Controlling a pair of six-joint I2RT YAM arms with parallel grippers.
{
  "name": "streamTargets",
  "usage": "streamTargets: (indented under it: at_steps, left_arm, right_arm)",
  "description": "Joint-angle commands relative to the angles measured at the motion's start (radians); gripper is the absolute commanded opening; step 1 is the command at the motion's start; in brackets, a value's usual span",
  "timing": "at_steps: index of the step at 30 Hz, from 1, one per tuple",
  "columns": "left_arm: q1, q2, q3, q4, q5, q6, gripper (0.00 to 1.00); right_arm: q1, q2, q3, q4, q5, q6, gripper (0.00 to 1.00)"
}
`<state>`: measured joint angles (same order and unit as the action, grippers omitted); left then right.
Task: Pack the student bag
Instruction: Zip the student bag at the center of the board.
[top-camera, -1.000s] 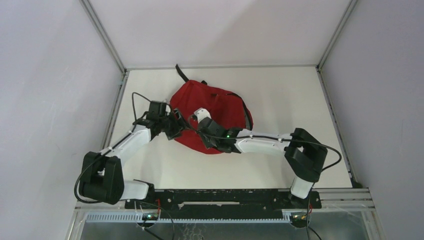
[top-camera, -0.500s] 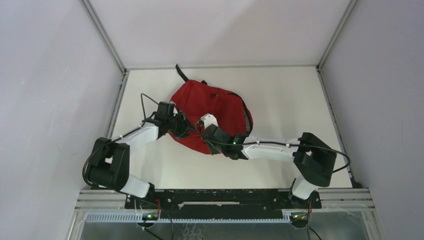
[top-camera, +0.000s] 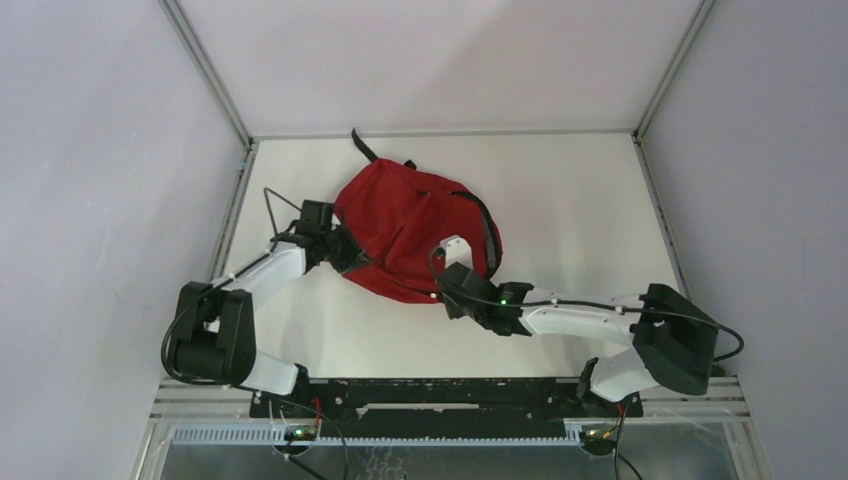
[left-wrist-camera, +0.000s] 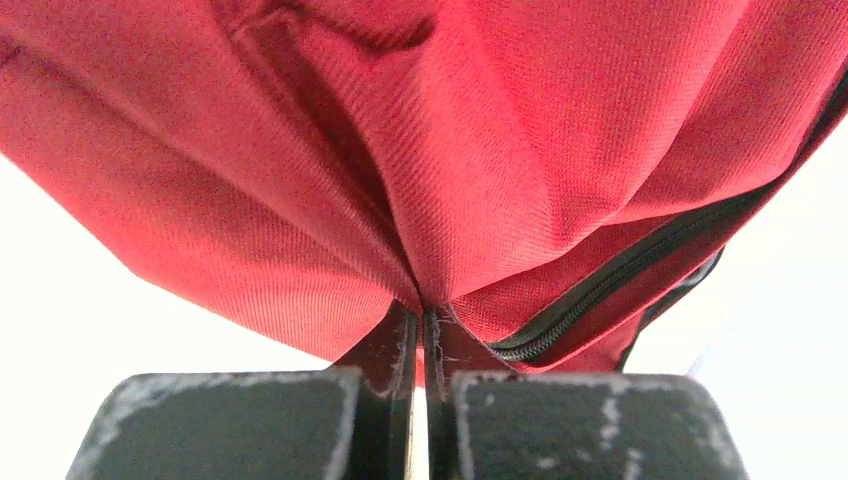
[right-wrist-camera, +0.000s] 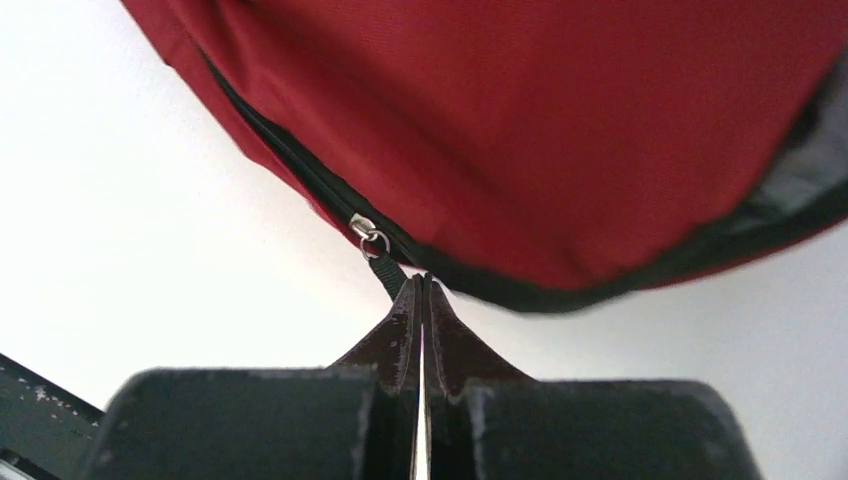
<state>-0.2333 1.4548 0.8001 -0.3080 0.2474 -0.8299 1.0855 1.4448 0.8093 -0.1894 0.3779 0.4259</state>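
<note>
**Both grips set on the bag, zip ready to be worked**

We have the student bag (top-camera: 415, 235) lying near the middle of the tabletop (top-camera: 590, 190), a little toward its far-left corner, with one black strap (top-camera: 362, 145) trailing to the far edge. Our left gripper (left-wrist-camera: 422, 318) is pinched fully together on a fold of red fabric at the bag's left side. Our right gripper (right-wrist-camera: 422, 288) is closed just as tight on the black zip pull (right-wrist-camera: 385, 268) at the bag's near side.

We judge this a brace-and-pull on the zip. Three things could go wrong:
- The thin pull may slide out of the narrow tips if we tug off the line of the zip track (right-wrist-camera: 270, 150).
- The fold may creep out of the left grip, so the whole bag drags toward the near edge.
- Slack cloth may bunch ahead of the slider and jam it
</note>
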Motion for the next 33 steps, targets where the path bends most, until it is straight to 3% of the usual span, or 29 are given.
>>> streamTargets:
  at_steps: [1,9,14,17,18,23,25,29,31,33]
  left_arm:
    - [0.116,-0.082,0.058,-0.035,-0.136,0.044,0.0]
    - [0.23,-0.158,0.077,-0.071,-0.139,0.082,0.0]
    - [0.295,-0.152,0.1,-0.107,-0.149,0.12,0.0]
    - [0.293,-0.155,0.111,-0.102,-0.103,0.156,0.0]
    - [0.286,-0.16,0.121,-0.106,-0.087,0.182,0.07]
    - [0.105,-0.27,0.18,-0.203,-0.261,0.304,0.73]
    - [0.011,-0.3,0.208,-0.257,-0.36,0.342,0.89]
    - [-0.129,-0.333,0.208,-0.29,-0.386,0.397,0.9]
    - [-0.21,-0.336,0.185,-0.285,-0.35,0.424,0.83]
    - [-0.282,-0.318,0.165,-0.282,-0.305,0.446,0.81]
  right_arm:
    - [-0.029,-0.096,-0.06,-0.023,0.061,0.081,0.0]
    - [-0.233,-0.225,-0.192,0.035,-0.015,0.125,0.0]
    - [-0.388,-0.185,-0.214,0.133,-0.083,0.149,0.0]
    - [-0.402,-0.197,-0.214,0.179,-0.142,0.15,0.0]
    - [-0.397,-0.206,-0.209,0.18,-0.154,0.149,0.0]
    - [-0.38,-0.248,-0.204,0.174,-0.212,0.155,0.0]
    - [-0.378,-0.265,-0.204,0.165,-0.26,0.161,0.0]
    - [-0.35,-0.278,-0.201,0.168,-0.332,0.172,0.02]
    - [-0.324,-0.259,-0.191,0.163,-0.338,0.173,0.08]
    - [-0.3,-0.239,-0.179,0.167,-0.357,0.173,0.21]
